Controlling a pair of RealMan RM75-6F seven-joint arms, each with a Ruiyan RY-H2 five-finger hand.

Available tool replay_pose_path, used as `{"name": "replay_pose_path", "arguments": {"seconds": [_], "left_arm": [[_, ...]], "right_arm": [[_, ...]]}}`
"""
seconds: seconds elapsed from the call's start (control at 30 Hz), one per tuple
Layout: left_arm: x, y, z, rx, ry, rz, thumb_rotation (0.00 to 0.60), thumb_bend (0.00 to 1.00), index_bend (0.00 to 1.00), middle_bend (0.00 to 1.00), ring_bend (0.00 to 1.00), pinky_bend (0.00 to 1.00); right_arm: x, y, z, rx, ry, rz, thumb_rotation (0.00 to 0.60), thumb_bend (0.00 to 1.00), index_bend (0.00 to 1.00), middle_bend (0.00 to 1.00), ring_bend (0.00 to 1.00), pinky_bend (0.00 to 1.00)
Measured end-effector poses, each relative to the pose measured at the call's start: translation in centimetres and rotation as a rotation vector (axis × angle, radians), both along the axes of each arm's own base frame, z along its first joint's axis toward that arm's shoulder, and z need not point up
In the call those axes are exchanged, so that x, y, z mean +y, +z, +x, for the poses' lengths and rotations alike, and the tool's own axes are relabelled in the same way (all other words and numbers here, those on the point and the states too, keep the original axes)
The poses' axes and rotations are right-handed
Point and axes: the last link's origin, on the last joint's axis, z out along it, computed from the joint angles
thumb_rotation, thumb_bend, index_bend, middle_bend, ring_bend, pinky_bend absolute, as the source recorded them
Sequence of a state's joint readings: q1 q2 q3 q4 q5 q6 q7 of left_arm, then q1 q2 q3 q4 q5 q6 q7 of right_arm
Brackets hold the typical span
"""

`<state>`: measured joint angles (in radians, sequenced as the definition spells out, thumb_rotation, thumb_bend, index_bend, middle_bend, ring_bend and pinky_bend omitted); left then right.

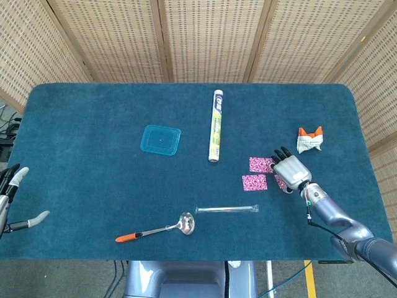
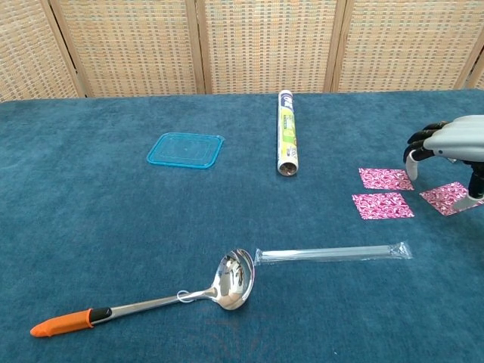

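The right robot hand point(image 1: 289, 172) hovers with fingers spread and empty above three pink patterned packets point(image 2: 386, 205) lying near the right end of the blue surface point(image 1: 93, 136). To lift one cleanly, it likely should lower onto a single packet's edge and pinch without dragging its neighbours. The left robot hand point(image 1: 13, 198) hangs open off the left edge. Elsewhere lie one ladle point(image 2: 151, 302), one wrapped straw point(image 2: 333, 253), one foil roll point(image 2: 286, 142), one blue lid point(image 2: 185, 150), and one crumpled wrapper point(image 1: 309, 139).

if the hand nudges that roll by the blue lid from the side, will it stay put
Probably not: the roll is a long round tube lying flat, so a side push would likely roll it. The carpet-like table cover may slow it. It looks stiff.
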<state>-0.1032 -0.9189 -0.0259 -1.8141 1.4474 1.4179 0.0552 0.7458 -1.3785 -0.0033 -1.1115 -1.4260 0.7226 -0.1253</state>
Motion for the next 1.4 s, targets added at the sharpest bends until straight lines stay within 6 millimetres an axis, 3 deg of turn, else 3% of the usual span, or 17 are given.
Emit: {"name": "replay_pose_path", "arguments": {"seconds": [0.63, 1.4], "left_arm": [[0.0, 0.0, -0.5, -0.005, 0.004, -0.009, 0.202, 0.0, 0.02, 0.0, 0.0, 0.0], [-0.2, 0.4, -1.1, -0.012, 0.013, -0.003, 0.201, 0.0, 0.02, 0.0, 0.0, 0.0]], "right_arm": [[0.3, -2.4, 2.8, -0.023, 0.012, 0.021, 0.6, 0.21, 0.33, 0.19, 0.0, 0.0], [-0.2, -4.4, 3.9, -0.029, 0.001, 0.013, 0.6, 0.21, 0.33, 0.19, 0.0, 0.0]]}}
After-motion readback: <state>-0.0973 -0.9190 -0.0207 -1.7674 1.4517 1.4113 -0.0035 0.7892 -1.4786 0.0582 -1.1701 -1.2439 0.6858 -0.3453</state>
